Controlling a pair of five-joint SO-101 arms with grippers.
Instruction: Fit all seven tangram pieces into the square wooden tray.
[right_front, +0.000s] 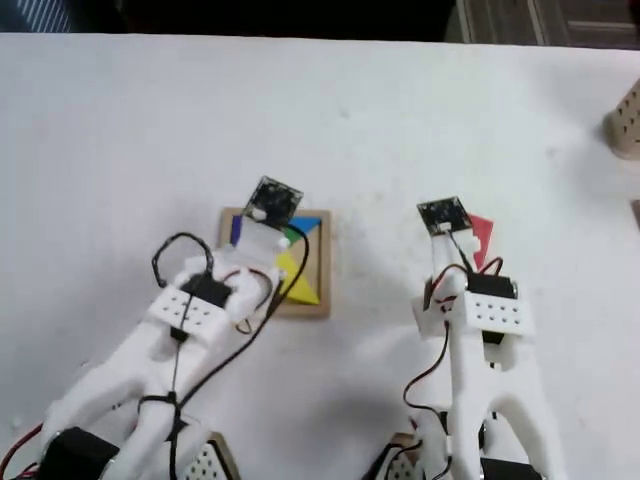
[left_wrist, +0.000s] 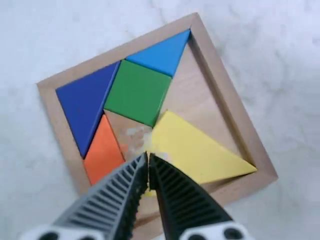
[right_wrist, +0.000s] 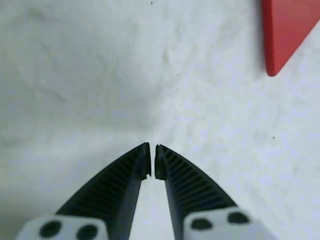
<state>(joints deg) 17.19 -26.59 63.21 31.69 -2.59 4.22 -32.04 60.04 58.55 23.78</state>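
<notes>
The square wooden tray (left_wrist: 227, 107) (right_front: 323, 262) holds a dark blue triangle (left_wrist: 82, 102), a green square (left_wrist: 137, 92), a light blue triangle (left_wrist: 162, 52), an orange piece (left_wrist: 102, 155) and a large yellow triangle (left_wrist: 195, 147). Bare wood shows along one side of the tray and in a small gap between the pieces. My left gripper (left_wrist: 148, 160) hovers shut over the yellow triangle's corner, holding nothing. A red piece (right_wrist: 285, 32) (right_front: 483, 240) lies on the white table beside the right arm. My right gripper (right_wrist: 151, 161) is shut and empty above bare table, apart from the red piece.
A cardboard-coloured object (right_front: 626, 120) stands at the table's far right edge. The white table (right_front: 320, 130) stretches wide beyond both arms. Cables hang along the left arm (right_front: 190, 300) and the right arm (right_front: 480, 320).
</notes>
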